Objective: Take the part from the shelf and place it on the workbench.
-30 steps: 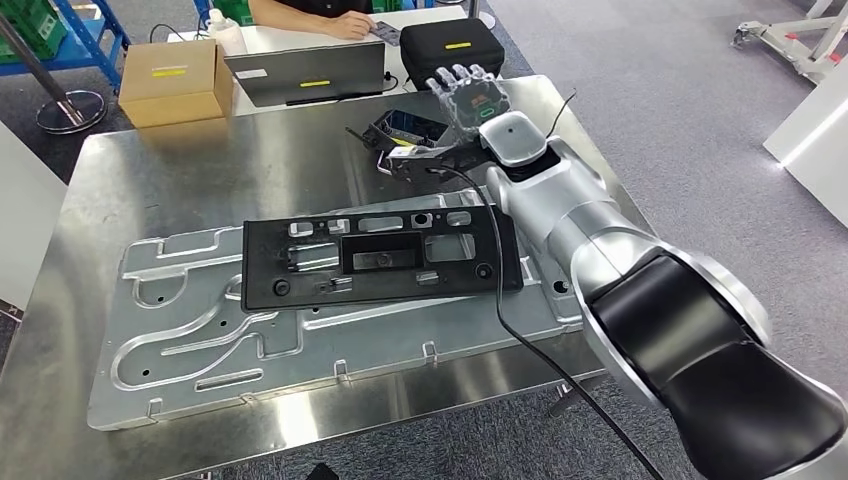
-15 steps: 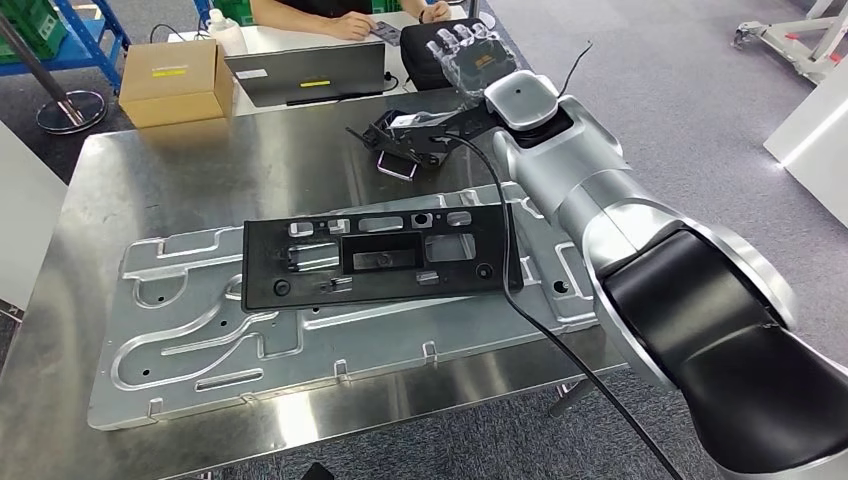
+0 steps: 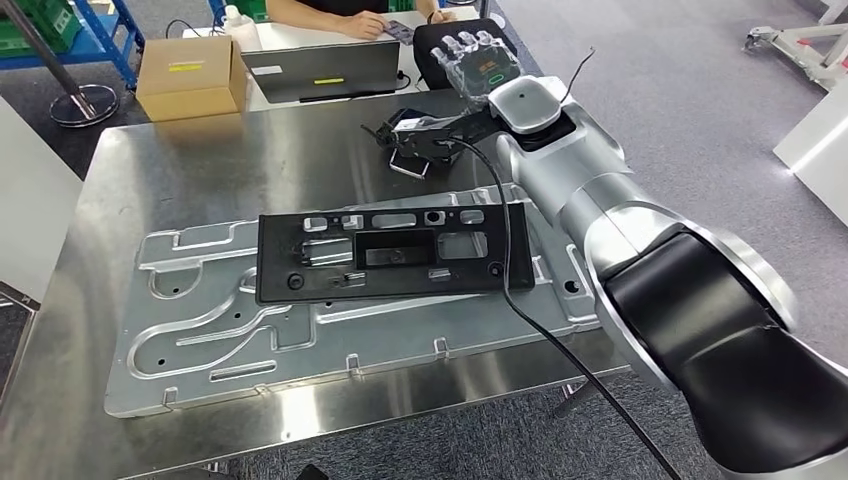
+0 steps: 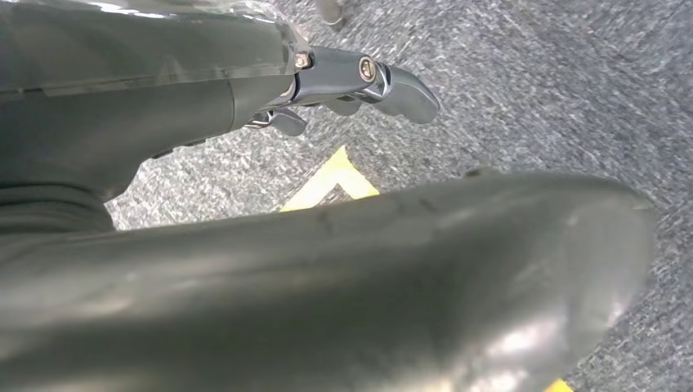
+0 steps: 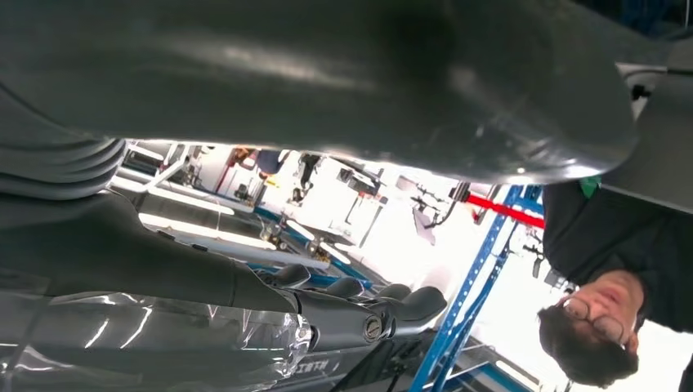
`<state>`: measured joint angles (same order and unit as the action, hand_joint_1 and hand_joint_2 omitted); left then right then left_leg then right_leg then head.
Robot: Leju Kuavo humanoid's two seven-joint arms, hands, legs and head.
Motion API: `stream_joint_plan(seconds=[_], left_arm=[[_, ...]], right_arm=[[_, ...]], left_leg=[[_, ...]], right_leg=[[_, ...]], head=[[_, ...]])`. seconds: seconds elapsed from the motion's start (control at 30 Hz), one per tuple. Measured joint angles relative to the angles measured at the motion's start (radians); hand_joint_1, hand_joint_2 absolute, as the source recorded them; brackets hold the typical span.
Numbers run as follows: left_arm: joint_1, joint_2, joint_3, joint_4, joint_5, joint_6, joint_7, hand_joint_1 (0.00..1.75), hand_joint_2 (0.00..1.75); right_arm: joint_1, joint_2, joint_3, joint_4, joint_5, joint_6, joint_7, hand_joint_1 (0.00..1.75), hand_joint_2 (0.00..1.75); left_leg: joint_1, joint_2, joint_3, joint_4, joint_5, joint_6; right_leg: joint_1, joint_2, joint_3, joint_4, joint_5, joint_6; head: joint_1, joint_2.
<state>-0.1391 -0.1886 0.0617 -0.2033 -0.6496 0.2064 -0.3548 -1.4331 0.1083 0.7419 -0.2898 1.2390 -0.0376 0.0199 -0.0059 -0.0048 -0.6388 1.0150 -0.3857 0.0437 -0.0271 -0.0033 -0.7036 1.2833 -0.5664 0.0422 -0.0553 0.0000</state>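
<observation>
The long black plastic part (image 3: 390, 250) lies flat on a silver pressed-metal plate (image 3: 250, 320) on the steel workbench (image 3: 200, 170). My right hand (image 3: 478, 62) is raised over the bench's far edge, well beyond the part, its fingers spread and nothing in it. In the right wrist view its dark fingers (image 5: 392, 306) stretch out with nothing between them. The left hand (image 4: 359, 77) hangs beside my body over grey carpet, fingers loose and holding nothing.
A cardboard box (image 3: 190, 75), a laptop (image 3: 320, 70) and a black case (image 3: 445, 45) sit on a table behind the bench, where a person (image 3: 340, 10) is seated. A blue rack (image 3: 60, 30) stands at the back left. A black cable (image 3: 520, 300) crosses the part's right end.
My right hand has risen from just above the bench's far side towards the far edge. The camera has also shifted, sliding the whole scene slightly rightward. The black part has not moved.
</observation>
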Motion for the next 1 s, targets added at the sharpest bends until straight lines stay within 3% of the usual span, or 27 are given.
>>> stream_joint_plan(seconds=[0.07,0.13,0.2,0.27,0.3,0.37,0.43,0.47,0.5,0.53,0.6,0.63,0.67,0.73,0.8,0.87,0.93,0.97,1.0], left_arm=[[0.0,0.0,0.002,0.0,0.001,-0.003,0.0,0.0,0.0],[-0.001,0.0,0.004,0.0,0.001,-0.005,0.0,0.0,0.0],[-0.001,-0.001,0.005,0.0,0.0,-0.006,0.0,0.0,0.0],[0.0,-0.001,0.007,0.0,0.0,-0.007,0.0,0.0,0.0],[0.001,-0.001,0.008,0.0,0.0,-0.008,0.0,0.0,0.0],[0.001,0.0,0.011,0.0,0.0,-0.008,0.0,0.0,0.0],[0.001,0.0,0.013,0.0,0.0,-0.009,-0.001,0.0,0.0],[0.001,0.0,0.013,0.0,0.0,-0.01,-0.001,0.0,0.0],[0.001,0.0,0.013,0.0,-0.001,-0.011,-0.001,0.0,0.0],[0.001,0.0,0.013,0.0,-0.001,-0.012,-0.002,0.0,0.0],[0.0,0.0,0.014,0.0,-0.002,-0.013,-0.003,0.0,0.0],[-0.001,0.0,0.014,0.0,-0.003,-0.014,-0.004,0.0,0.0],[-0.001,0.0,0.014,0.0,-0.004,-0.014,-0.004,0.0,0.0],[0.0,-0.001,0.014,0.0,-0.004,-0.015,-0.005,0.0,0.0],[0.0,-0.001,0.014,0.0,-0.004,-0.015,-0.006,0.0,0.0],[-0.001,-0.003,0.014,0.0,-0.004,-0.016,-0.007,0.0,0.0],[-0.002,-0.004,0.014,0.0,-0.004,-0.016,-0.008,0.0,0.0],[-0.001,-0.004,0.014,0.0,-0.004,-0.016,-0.008,0.0,0.0],[-0.001,-0.004,0.014,0.0,-0.004,-0.016,-0.008,0.0,0.0]], right_arm=[[-0.001,0.0,0.0,0.0,0.0,0.001,0.0,0.0,0.0],[-0.004,0.0,0.0,0.0,0.0,0.002,0.0,0.0,0.0],[-0.005,0.0,0.0,0.0,0.0,0.003,-0.001,0.0,0.0],[-0.006,0.0,0.0,-0.001,0.0,0.006,-0.002,0.0,0.0],[-0.007,0.0,0.0,-0.001,0.001,0.007,-0.002,0.0,0.0],[-0.007,0.0,0.0,-0.001,0.001,0.009,-0.002,0.0,0.0],[-0.006,0.0,0.0,0.0,0.001,0.01,-0.003,0.0,0.0],[-0.005,0.0,0.0,0.0,0.001,0.01,-0.003,0.0,0.0],[-0.004,0.0,0.0,0.0,0.001,0.011,-0.004,0.0,0.0],[-0.004,0.0,0.0,0.0,0.001,0.011,-0.004,0.0,0.0],[-0.004,-0.001,0.0,0.0,0.001,0.01,-0.004,0.0,0.0],[-0.004,-0.002,0.0,0.0,0.001,0.01,-0.003,0.0,0.0],[-0.004,-0.002,0.0,0.0,0.002,0.01,-0.003,0.0,0.0],[-0.004,-0.004,0.0,0.0,0.002,0.01,-0.003,0.0,0.0],[-0.005,-0.01,0.0,0.0,0.003,0.01,-0.003,0.0,0.0],[-0.006,-0.017,0.0,0.001,0.003,0.011,-0.003,0.0,0.0],[-0.004,-0.019,0.0,0.002,0.003,0.013,-0.004,0.0,0.0],[-0.002,-0.02,0.0,0.003,0.003,0.015,-0.005,0.0,0.0],[0.0,-0.021,0.0,0.004,0.003,0.016,-0.005,0.0,0.0]], left_leg=[[0.0,-0.006,-0.006,0.007,0.002,-0.005],[-0.001,-0.01,-0.013,0.011,0.007,-0.015],[0.0,-0.013,-0.018,0.009,0.017,-0.029],[0.001,-0.016,-0.026,0.011,0.016,-0.043],[0.002,-0.016,-0.035,0.027,-0.004,-0.05],[0.007,-0.01,-0.065,0.122,-0.086,-0.062],[0.013,-0.005,-0.094,0.245,-0.16,-0.072],[0.015,-0.004,-0.094,0.278,-0.171,-0.076],[0.017,-0.003,-0.076,0.273,-0.161,-0.078],[0.019,-0.002,-0.04,0.232,-0.138,-0.079],[0.019,0.002,0.055,0.092,-0.107,-0.076],[0.016,0.003,0.087,0.042,-0.103,-0.07],[0.013,0.003,0.103,0.011,-0.105,-0.064],[0.007,0.0,0.098,0.007,-0.093,-0.049],[0.011,0.001,0.087,0.0,-0.072,-0.032],[0.014,0.003,0.065,-0.007,-0.047,-0.017],[0.01,0.003,0.032,-0.008,-0.022,-0.01],[0.008,0.002,0.015,-0.007,-0.009,-0.008],[0.005,0.001,-0.002,-0.007,0.004,-0.008]], right_leg=[[0.001,0.003,0.071,-0.127,0.057,-0.008],[0.007,0.007,0.121,-0.226,0.091,-0.017],[0.015,0.009,0.123,-0.243,0.1,-0.026],[0.01,0.002,0.116,-0.254,0.113,-0.041],[0.007,-0.001,0.111,-0.259,0.122,-0.05],[0.004,-0.007,0.095,-0.264,0.14,-0.061],[0.005,-0.009,0.074,-0.262,0.155,-0.062],[0.006,-0.009,0.063,-0.26,0.162,-0.06],[0.005,-0.01,0.052,-0.258,0.169,-0.058],[0.005,-0.011,0.041,-0.256,0.176,-0.056],[0.005,-0.012,0.026,-0.252,0.19,-0.047],[0.005,-0.013,0.022,-0.253,0.197,-0.042],[0.005,-0.014,0.02,-0.253,0.204,-0.036],[0.005,-0.016,0.019,-0.26,0.223,-0.022],[0.005,-0.012,0.01,-0.25,0.208,-0.011],[0.004,-0.005,-0.021,-0.166,0.126,-0.005],[0.005,-0.002,-0.059,-0.032,0.039,-0.002],[0.005,-0.001,-0.066,0.016,0.024,-0.002],[0.006,-0.001,-0.056,0.035,0.032,-0.004]], head=[[0.0,0.0],[0.0,0.0],[0.0,0.0],[0.0,0.0],[0.0,0.0],[0.0,0.0],[0.0,0.0],[0.0,0.0],[0.0,0.0],[0.0,0.0],[0.0,0.0],[0.0,0.0],[0.0,0.0],[0.0,0.0],[0.0,0.0],[0.0,0.0],[0.0,0.0],[0.0,0.0],[0.0,0.0]])
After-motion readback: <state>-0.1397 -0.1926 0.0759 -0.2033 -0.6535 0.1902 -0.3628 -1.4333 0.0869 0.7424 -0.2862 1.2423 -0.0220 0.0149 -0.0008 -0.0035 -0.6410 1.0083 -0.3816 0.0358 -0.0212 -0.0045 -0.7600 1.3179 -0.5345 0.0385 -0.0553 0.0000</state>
